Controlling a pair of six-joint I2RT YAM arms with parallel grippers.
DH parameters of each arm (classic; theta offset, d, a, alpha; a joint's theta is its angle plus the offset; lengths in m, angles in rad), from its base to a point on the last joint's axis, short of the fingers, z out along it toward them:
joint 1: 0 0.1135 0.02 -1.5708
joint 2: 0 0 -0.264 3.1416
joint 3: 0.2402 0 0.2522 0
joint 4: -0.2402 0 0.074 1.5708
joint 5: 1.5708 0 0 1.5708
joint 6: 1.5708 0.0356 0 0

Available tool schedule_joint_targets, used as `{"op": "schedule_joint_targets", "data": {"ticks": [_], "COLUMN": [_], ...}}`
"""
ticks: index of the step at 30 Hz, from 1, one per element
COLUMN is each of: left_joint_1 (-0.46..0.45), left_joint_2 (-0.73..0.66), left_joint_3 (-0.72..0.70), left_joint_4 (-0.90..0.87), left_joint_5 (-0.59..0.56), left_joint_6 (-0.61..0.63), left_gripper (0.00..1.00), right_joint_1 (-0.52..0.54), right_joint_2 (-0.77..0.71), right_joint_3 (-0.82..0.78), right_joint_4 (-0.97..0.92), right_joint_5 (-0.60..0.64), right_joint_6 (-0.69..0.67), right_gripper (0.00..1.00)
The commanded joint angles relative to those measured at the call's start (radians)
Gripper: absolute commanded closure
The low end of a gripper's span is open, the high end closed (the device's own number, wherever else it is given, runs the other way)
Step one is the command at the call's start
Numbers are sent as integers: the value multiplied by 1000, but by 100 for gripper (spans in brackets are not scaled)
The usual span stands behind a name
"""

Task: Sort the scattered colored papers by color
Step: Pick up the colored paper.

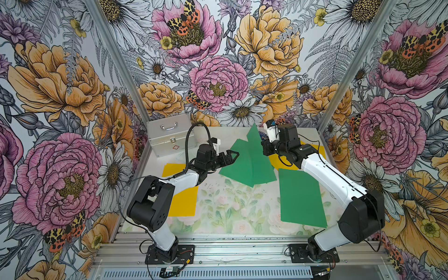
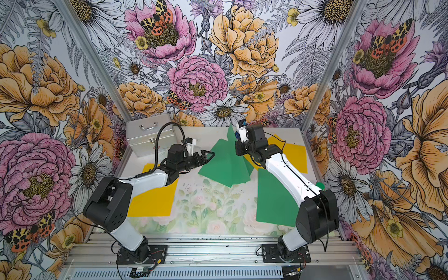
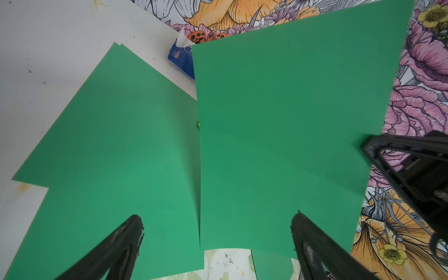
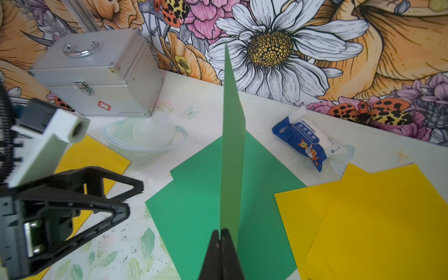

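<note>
The right jaws are clamped shut on 1 green sheet [image 4: 232,145], pinching its near edge. The sheet stands on edge, in line with the jaws and reaching out ahead of them; I cannot tell which side is the long one.

The left jaws gape wide and hold nothing. They face the sheet's broad side, and its free edge lies just ahead of their gap, so the left arm [image 1: 179,179] is nearer to that edge.

Below both jaws a green pile [image 4: 194,206] lies flat on the counter [image 1: 230,213]. Another green sheet [image 1: 300,196] lies beside the right arm [image 1: 327,174].

Yellow sheets [image 4: 375,218] lie under the right arm, and other yellow sheets [image 1: 181,201] lie under the left arm. The metal case [image 1: 169,135] and blue packet [image 4: 305,143] sit farther ahead, probably out of the way.
</note>
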Motion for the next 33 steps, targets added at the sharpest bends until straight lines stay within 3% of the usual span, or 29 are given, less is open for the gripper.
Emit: {"op": "schedule_joint_targets", "data": {"ticks": [1, 4, 13, 16, 23, 29, 33], "left_joint_1": [-21, -33, -35, -32, -71, -70, -60], "left_joint_2": [25, 59, 281, 343, 347, 347, 333], "left_joint_3": [1, -12, 17, 50, 149, 195, 177], "left_joint_4": [191, 365, 931, 1025, 1028, 1028, 1027], "left_joint_5": [44, 57, 168, 172, 221, 260, 255], "left_joint_6": [-4, -20, -192, -233, -218, -275, -295], "left_gripper": [2, 2, 2, 2, 6, 33, 45], "right_joint_1": [8, 8, 0, -17, -68, -112, -155], "right_joint_2": [-89, -151, -300, -328, -366, -393, -385], "right_joint_3": [-15, -33, -81, -95, -137, -177, -185], "right_joint_4": [59, 82, 113, 124, 134, 146, 145], "right_joint_5": [-90, -164, -191, -205, -230, -197, -195], "right_joint_6": [1, 13, 61, 90, 143, 166, 191], "right_gripper": [100, 100, 100, 100, 100, 100, 100]}}
